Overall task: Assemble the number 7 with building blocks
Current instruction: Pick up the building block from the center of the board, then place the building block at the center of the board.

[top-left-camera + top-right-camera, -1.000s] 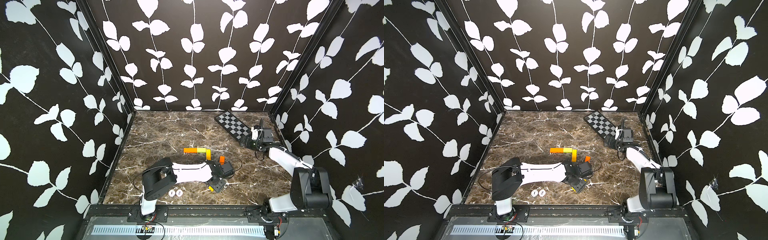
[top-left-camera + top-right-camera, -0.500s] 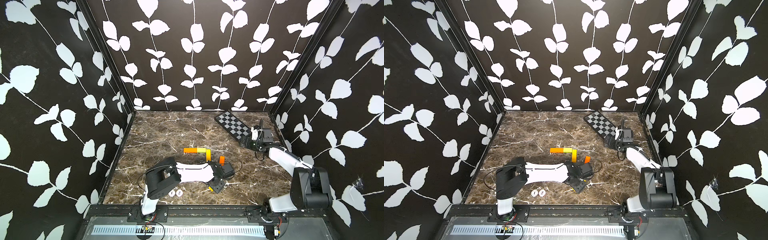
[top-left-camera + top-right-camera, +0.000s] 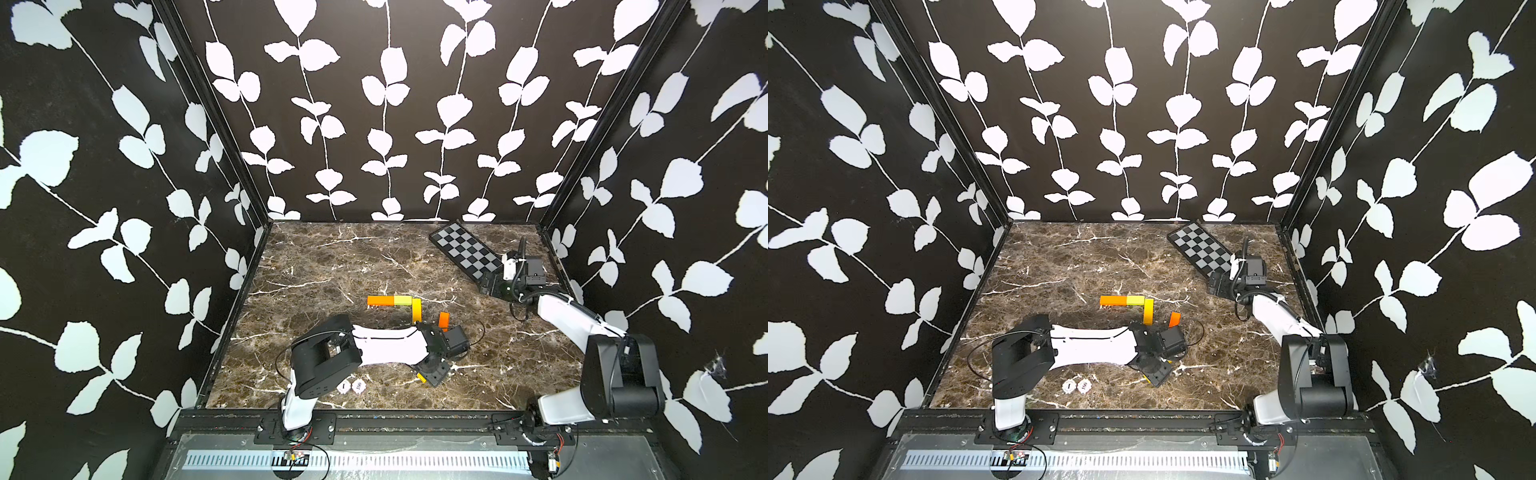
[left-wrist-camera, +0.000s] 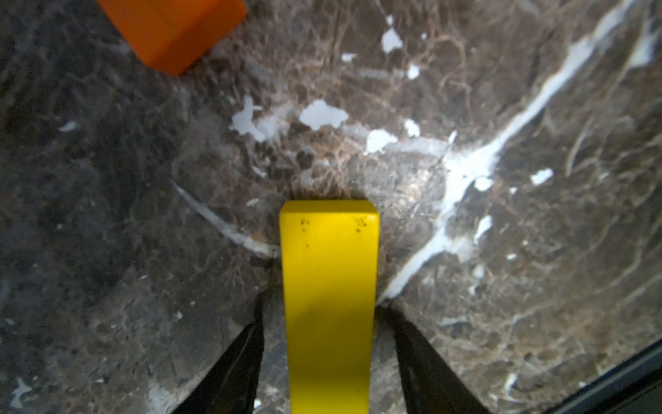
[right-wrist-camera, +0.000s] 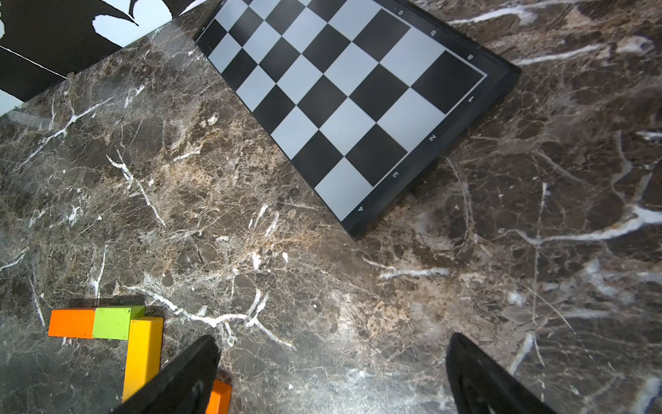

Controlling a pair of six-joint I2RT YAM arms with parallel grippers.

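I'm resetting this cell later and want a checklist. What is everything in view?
orange bars: two, orange; one ends the horizontal stroke, one lies loose beside the vertical bar.
pale bar: one, yellow-green; in the horizontal stroke, between orange and yellow.
yellow bars: two, bright yellow; one starts the vertical stroke, one lies between the left gripper's fingers.
checkerboard: one, black-grey; far corner.
round tokens: two, white; near edge, by the left arm's base.
table: one, brown marble.
left gripper: open, straddling a yellow bar.
right gripper: open, empty, beside the checkerboard.
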